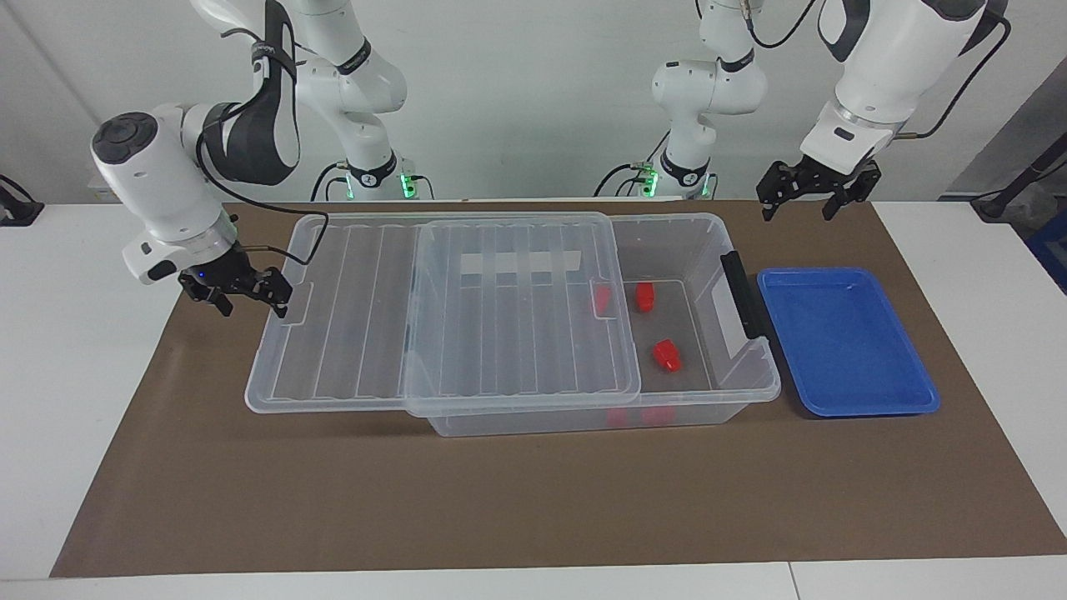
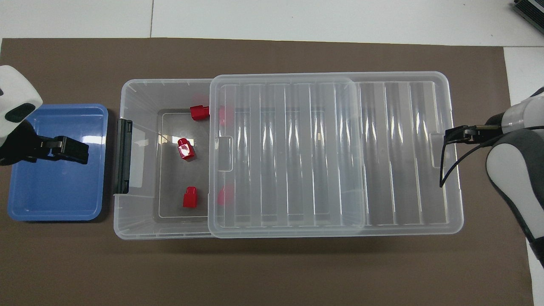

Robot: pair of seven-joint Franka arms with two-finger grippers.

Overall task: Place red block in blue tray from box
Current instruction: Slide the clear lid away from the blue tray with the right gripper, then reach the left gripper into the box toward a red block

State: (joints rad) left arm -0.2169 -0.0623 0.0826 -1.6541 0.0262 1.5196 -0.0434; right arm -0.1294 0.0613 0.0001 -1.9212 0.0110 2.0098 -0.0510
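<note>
So | progress: box (image 1: pixel 733 379) lid (image 1: pixel 433 308) slid partway off, red blocks (image 2: pixel 185 148) uncovered at the latch end (two more fully under the lid) | blue tray (image 1: pixel 846 342) empty beside box | right claw (image 1: pixel 250 292) spread wide at lid's edge tab | left claw (image 1: pixel 817 196) wide, waiting over tray | left: pick, carry, drop.

Left gripper (image 1: pixel 817 200): raised, pointing down, fingers spread apart, holding nothing; its arm waited with the forearm angled steeply downward. Right gripper (image 1: pixel 237 292): low, pointing down, fingers parted, arm bent sharply at the elbow.
</note>
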